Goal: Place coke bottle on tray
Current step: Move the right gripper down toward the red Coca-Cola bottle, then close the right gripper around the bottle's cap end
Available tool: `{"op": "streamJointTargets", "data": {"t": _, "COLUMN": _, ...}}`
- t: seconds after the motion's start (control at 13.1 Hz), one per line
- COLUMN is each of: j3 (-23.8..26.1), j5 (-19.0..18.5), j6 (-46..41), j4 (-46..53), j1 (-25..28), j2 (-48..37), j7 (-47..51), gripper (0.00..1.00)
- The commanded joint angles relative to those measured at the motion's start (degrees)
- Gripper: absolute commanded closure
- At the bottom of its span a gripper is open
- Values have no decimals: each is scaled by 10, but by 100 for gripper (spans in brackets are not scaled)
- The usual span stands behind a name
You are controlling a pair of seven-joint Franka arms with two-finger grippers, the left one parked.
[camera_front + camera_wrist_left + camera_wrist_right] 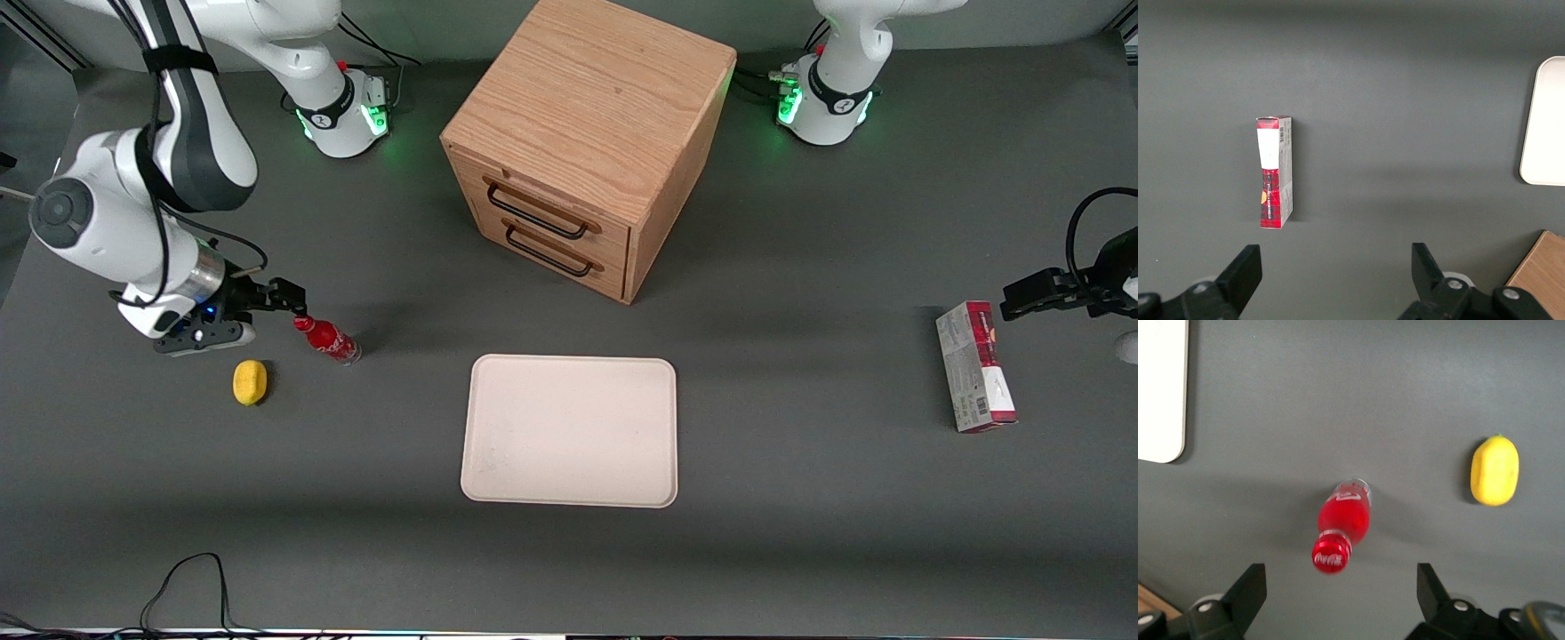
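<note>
while the gripper (1338,593) hovers open, the coke bottle (1341,520) stands.

tray (1161,393) cut off by wrist frame edge | end effector (1338,587) showed fingers only in part, tips in frame | coke bottle (1343,520) lettering blurred, unreadable

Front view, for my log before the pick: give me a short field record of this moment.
coke bottle: standing on the table, off the tray
tray: bare, in front of the cabinet
gripper: above the bottle's cap, jaws open, nothing held
lemon: beside the bottle, nearer the camera
carton: toward the parked arm's end
</note>
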Motion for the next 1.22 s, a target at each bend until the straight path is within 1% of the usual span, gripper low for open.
{"op": "streamJointTargets", "data": {"t": 0.0, "j3": -4, "j5": 4, "j6": 20, "j4": 3, "j1": 17, "j2": 17, "j7": 18, "gripper": 0}}
{"op": "streamJointTargets", "data": {"t": 0.23, "j3": -4, "j5": 4, "j6": 72, "j4": -43, "j1": 19, "j2": 17, "j7": 18, "gripper": 0}}
{"op": "streamJointTargets", "data": {"t": 0.61, "j3": -4, "j5": 4, "j6": 77, "j4": -55, "j1": 19, "j2": 17, "j7": 17, "gripper": 1}}
{"op": "streamJointTargets", "data": {"t": 0.69, "j3": -4, "j5": 4, "j6": 77, "j4": -55, "j1": 19, "j2": 17, "j7": 17, "gripper": 15}}
{"op": "streamJointTargets", "data": {"t": 0.76, "j3": -4, "j5": 4, "j6": 77, "j4": -56, "j1": 19, "j2": 16, "j7": 17, "gripper": 98}}
{"op": "streamJointTargets", "data": {"t": 0.84, "j3": -4, "j5": 4, "j6": 77, "j4": -57, "j1": 18, "j2": 15, "j7": 11, "gripper": 100}}
{"op": "streamJointTargets", "data": {"t": 1.14, "j3": -5, "j5": 4, "j6": 75, "j4": -57, "j1": 18, "j2": 15, "j7": 11, "gripper": 100}}
